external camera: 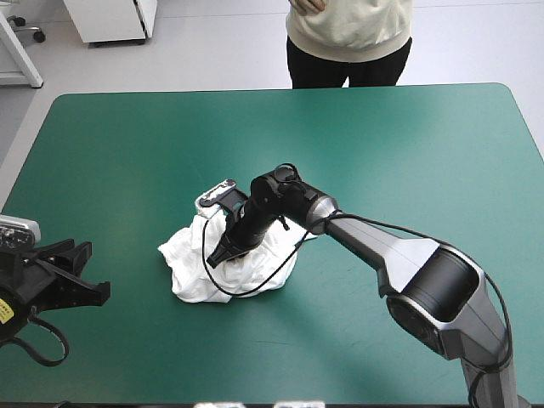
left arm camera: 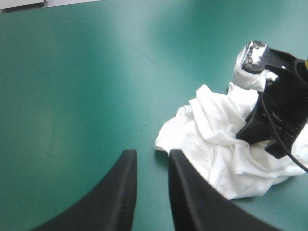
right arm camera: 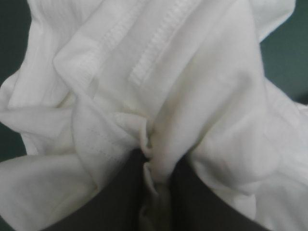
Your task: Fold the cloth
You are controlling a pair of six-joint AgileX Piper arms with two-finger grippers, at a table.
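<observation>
A big surface [external camera: 408, 144] with a teal-green cover and round corners fills most of the space. Past its far edge the floor [external camera: 221, 55] is pale grey. A white cabinet [external camera: 110, 19] stands there. Soft light falls on the cover.

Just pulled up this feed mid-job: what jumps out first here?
The white T-shirt lies as a crumpled heap near the middle of the teal-green table, not yet spread or folded. The right gripper is down on the heap, starting to open around a fold of the cloth. The left gripper hangs open near the table's left edge, apart from the T-shirt.
</observation>
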